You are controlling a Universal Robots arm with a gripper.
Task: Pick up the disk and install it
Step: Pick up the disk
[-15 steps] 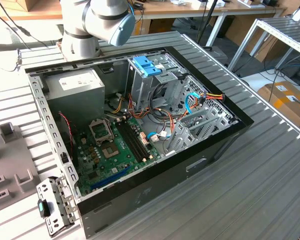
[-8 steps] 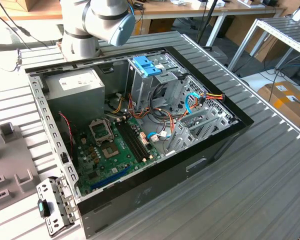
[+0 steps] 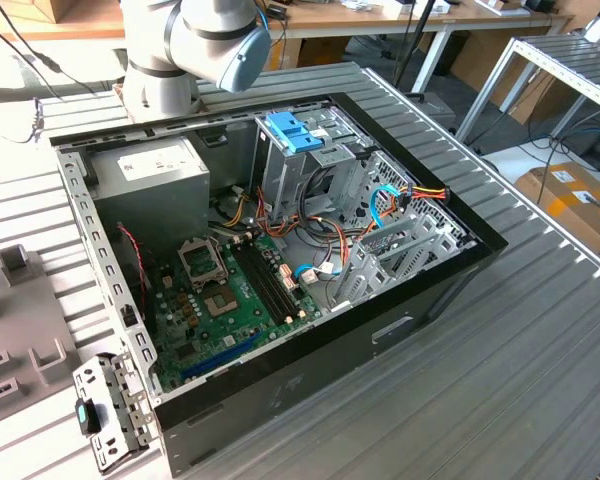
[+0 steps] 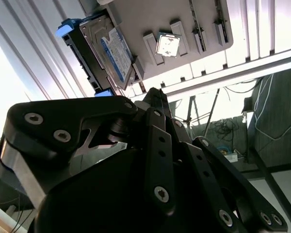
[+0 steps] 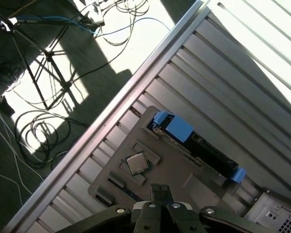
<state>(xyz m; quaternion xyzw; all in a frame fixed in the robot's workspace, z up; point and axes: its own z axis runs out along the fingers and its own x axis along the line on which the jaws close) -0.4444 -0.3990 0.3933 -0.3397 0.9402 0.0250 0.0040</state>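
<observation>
One disk (image 5: 206, 149), and I see it standing on edge in a slot of the grey tray (image 5: 182, 170), which lies flat on the ribbed metal surface (image 5: 242, 73). It is not yet picked up.

Arm (image 3: 195, 40): in the exterior view a grey-and-blue joint sits at the far side, behind the open computer case (image 3: 380, 340). The wrist points down at the tray. Tool (image 5: 160, 191) hangs above the tray, apart from the disk, with its fingers pressed together and nothing between them.

Labels: in the second wrist view the disk's broad face carries one white-and-blue label (image 4: 117, 53). The power supply (image 3: 145, 165) in the case's far left corner has one white sticker.

Counts: two blue rail ends on the disk, one at each end. One square chip (image 5: 137, 162) lies on the tray near the disk. One case holds one green motherboard (image 3: 220, 300) and one light-blue bracket (image 3: 295, 130) atop the drive cage.
</observation>
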